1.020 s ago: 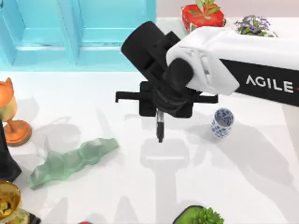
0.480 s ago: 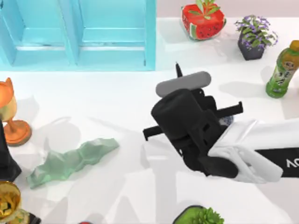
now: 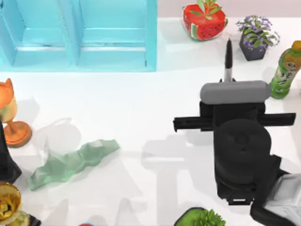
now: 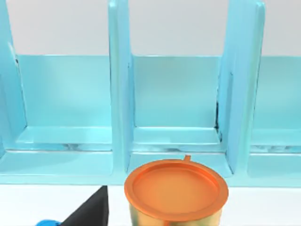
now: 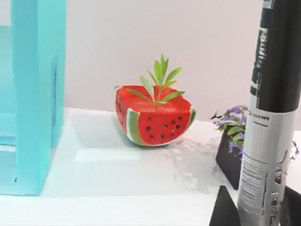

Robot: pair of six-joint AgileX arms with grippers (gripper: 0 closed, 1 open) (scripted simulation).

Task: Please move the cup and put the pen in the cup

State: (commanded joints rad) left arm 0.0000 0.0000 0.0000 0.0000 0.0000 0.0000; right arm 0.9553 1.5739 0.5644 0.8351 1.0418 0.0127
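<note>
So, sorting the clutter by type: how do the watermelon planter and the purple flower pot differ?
The watermelon planter is a red wedge with a green rind and dark seeds; the purple flower pot is a dark, plain box. The watermelon planter carries a sprig of green leaves, the purple flower pot small purple blooms. The purple flower pot stands nearer the green bottle. Both hold plants along the table's far edge.

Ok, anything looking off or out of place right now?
Nothing spilled or damaged. The right claw holds the pen at the table's right, pointing toward the far edge. The cup is hidden, so I can't check it. Left arm sits parked at the left edge.
</note>
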